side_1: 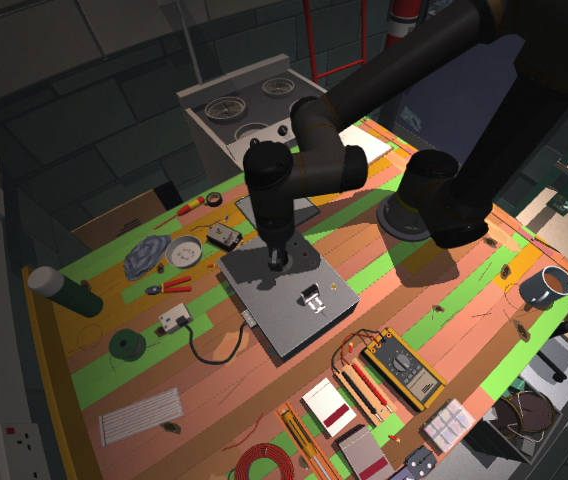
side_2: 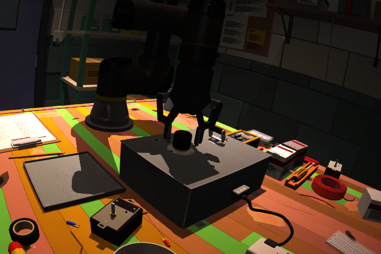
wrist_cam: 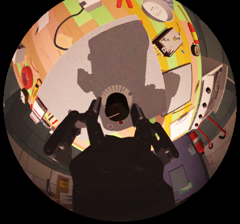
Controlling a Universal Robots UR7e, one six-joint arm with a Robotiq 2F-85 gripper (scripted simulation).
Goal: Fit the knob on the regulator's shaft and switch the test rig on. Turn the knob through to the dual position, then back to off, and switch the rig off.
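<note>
The black knob (side_2: 182, 139) sits on the shaft at the centre of the dial scale (side_2: 181, 152) on top of the grey test rig (side_2: 194, 167). My gripper (side_2: 182, 138) stands straight above it, open, with a finger on either side of the knob and holding nothing. In the wrist camera the knob (wrist_cam: 116, 108) shows a white pointer line, with two small lamps (wrist_cam: 120, 122) just beside it on the panel. The rig's metal toggle switch (side_1: 313, 299) stands further along the top, clear of my gripper (side_1: 277, 261).
Behind the rig lie a grey tray (side_2: 71, 178) and a clipboard (side_2: 17, 130), near the arm's base (side_2: 110, 118). A spare regulator (side_2: 116, 220) sits in front of the rig. A cable (side_2: 269, 221) runs from the rig's side. A multimeter (side_1: 403, 368) lies to one side.
</note>
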